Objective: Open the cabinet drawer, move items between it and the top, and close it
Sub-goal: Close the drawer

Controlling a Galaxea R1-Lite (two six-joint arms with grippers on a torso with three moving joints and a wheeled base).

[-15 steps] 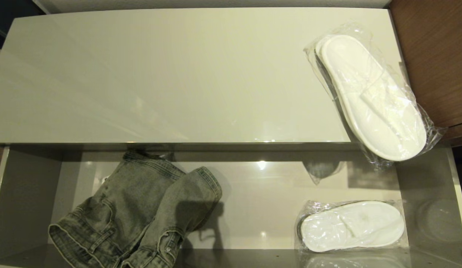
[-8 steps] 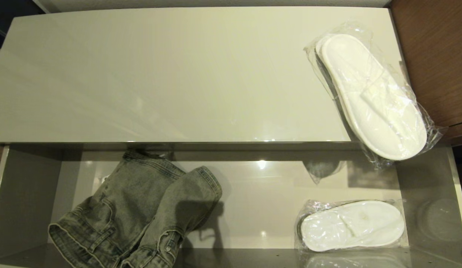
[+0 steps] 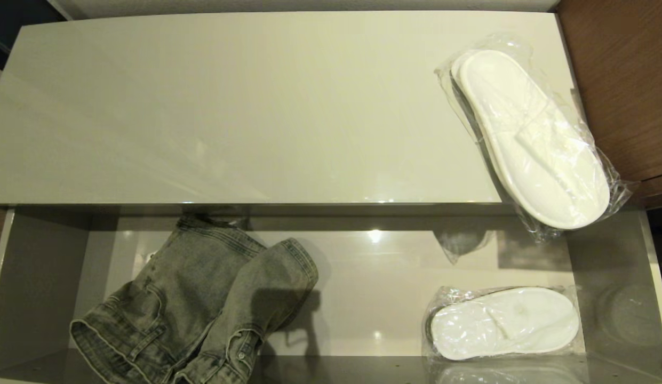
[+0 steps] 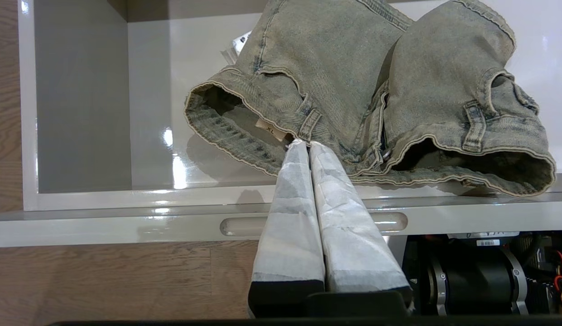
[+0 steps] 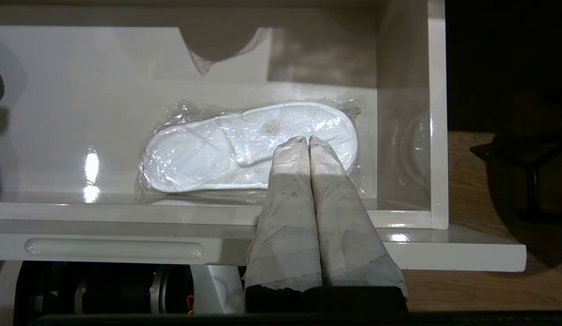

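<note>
- A brown wooden desk (image 3: 624, 85) borders the low cabinet on the robot's right, and wood-grain floor (image 4: 108, 280) shows below the drawer front in the left wrist view.
- The cabinet drawer (image 3: 37, 277) stands pulled out, its pale grey inside fully exposed below the front edge of the top (image 3: 245, 112).
- A folded grey-green denim garment (image 3: 202, 298) lies in the left part of the drawer, its waistband toward the drawer front; a small size label shows inside the waistband in the left wrist view.
- One wrapped slipper pack (image 3: 504, 322) lies flat in the right part of the drawer, well apart from the denim and near the right wall.
- A second wrapped slipper pack (image 3: 533, 138) lies at an angle on the right end of the top, its near end jutting past the front edge above the open drawer.
- The rest of the glossy top is bare cream-white panel with light reflections.
- The left gripper (image 4: 309, 144) hangs in front of the drawer on the denim's side, its taped fingers pressed together with nothing between them.
- The right gripper (image 5: 308, 139) hangs in front of the drawer on the slipper's side, fingers likewise pressed together and holding nothing.
- A long recessed handle slot (image 5: 113, 248) runs along the drawer front's upper edge.
</note>
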